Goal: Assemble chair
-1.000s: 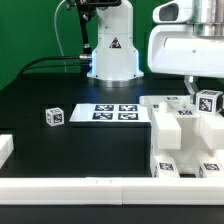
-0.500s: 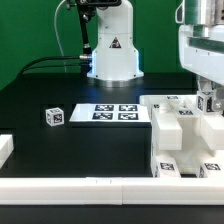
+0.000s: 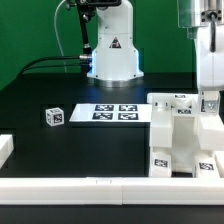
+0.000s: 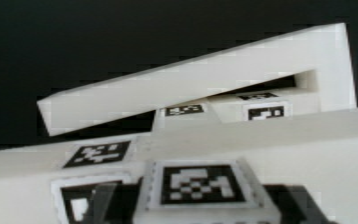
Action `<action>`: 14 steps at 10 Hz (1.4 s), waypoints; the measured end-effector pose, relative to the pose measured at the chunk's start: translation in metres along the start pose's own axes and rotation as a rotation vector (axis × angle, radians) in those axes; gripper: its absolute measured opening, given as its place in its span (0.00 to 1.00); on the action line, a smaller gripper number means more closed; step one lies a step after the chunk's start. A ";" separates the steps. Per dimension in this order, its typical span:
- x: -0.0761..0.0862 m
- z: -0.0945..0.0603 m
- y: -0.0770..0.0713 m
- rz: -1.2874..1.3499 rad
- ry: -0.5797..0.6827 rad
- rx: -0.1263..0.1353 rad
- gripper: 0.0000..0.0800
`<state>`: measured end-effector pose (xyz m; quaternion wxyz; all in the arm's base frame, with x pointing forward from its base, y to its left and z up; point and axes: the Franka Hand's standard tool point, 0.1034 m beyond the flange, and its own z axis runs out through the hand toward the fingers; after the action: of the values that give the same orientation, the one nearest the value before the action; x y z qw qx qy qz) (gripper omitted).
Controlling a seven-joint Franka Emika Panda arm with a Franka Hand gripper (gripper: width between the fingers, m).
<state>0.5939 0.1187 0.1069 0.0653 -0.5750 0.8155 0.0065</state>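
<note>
1. A small tagged white block [image 3: 54, 116] is sitting alone at the exterior view's left on the black table [image 3: 90, 150].
2. The marker board [image 3: 113, 113] is lying mid-frame.
3. The chair [image 3: 183, 135] is standing at lower right.
4. The gripper [image 3: 209, 98] is hanging at its far edge; grip unclear.
</note>
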 end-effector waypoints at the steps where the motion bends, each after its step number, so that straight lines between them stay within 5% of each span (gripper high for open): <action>1: 0.001 0.000 0.000 0.033 -0.001 0.000 0.34; 2: 0.000 0.001 0.000 0.028 -0.001 -0.001 0.34; 4: 0.000 0.001 0.001 0.019 0.001 -0.002 0.75; 5: 0.000 0.002 0.001 0.015 0.001 -0.002 0.79; 6: 0.000 0.000 0.003 -0.012 0.000 -0.013 0.79; 9: 0.010 -0.039 -0.003 -0.096 -0.052 0.030 0.81; 14: 0.010 -0.036 -0.003 -0.105 -0.047 0.029 0.81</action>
<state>0.5901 0.1053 0.1414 0.0930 -0.6157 0.7825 0.0045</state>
